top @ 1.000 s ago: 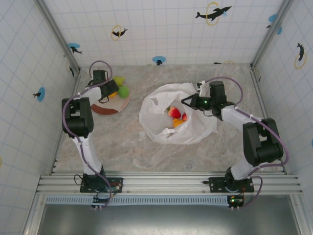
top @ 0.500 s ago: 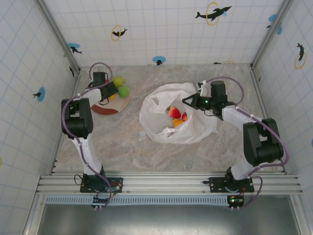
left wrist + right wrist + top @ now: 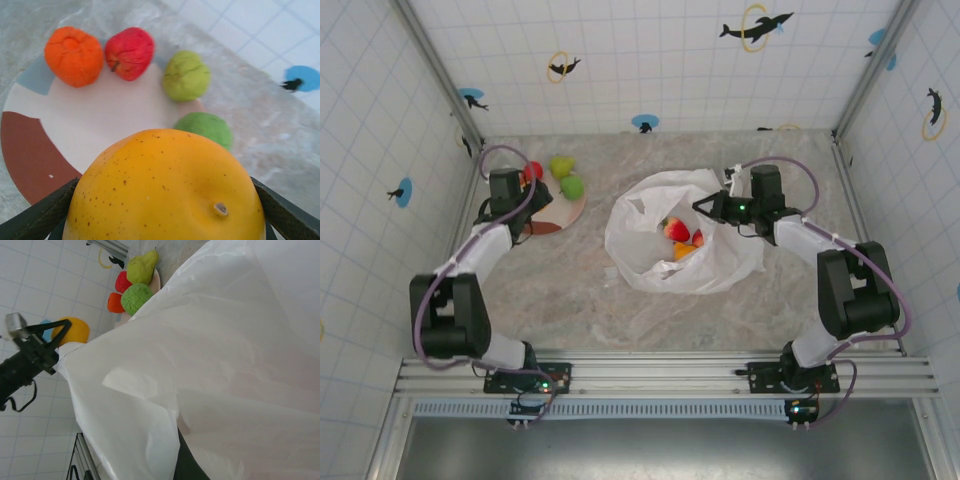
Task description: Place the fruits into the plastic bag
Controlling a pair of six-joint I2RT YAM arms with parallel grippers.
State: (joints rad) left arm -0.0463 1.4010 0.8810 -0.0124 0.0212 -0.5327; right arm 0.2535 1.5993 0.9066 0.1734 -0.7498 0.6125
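Observation:
My left gripper [image 3: 165, 220] is shut on a yellow-orange fruit [image 3: 165, 185], with dark fingers [image 3: 40, 215] pressing on both its sides. It hovers over the near-left edge of the plate [image 3: 100, 115]. On the plate lie an orange fruit [image 3: 73, 55], a red one [image 3: 130, 52], a yellow-green pear [image 3: 186, 75] and a green fruit [image 3: 206, 127]. In the top view the left gripper [image 3: 520, 190] is at the plate's [image 3: 558, 212] left side. The plastic bag [image 3: 650, 260] lies open mid-table with red [image 3: 677, 230] and orange [image 3: 682, 250] fruits inside. My right gripper [image 3: 703, 208] is shut on the bag's rim.
Tiled walls close in the marble table on three sides, and the left wall is near the left arm [image 3: 445, 310]. Bare tabletop lies between the plate and the bag. White bag film [image 3: 210, 365] covers most of the right wrist view.
The left arm has swung down and leftward, its elbow now low near the wall. Its gripper closed on the yellow-orange fruit and drew back from the plate. The right arm has not moved.

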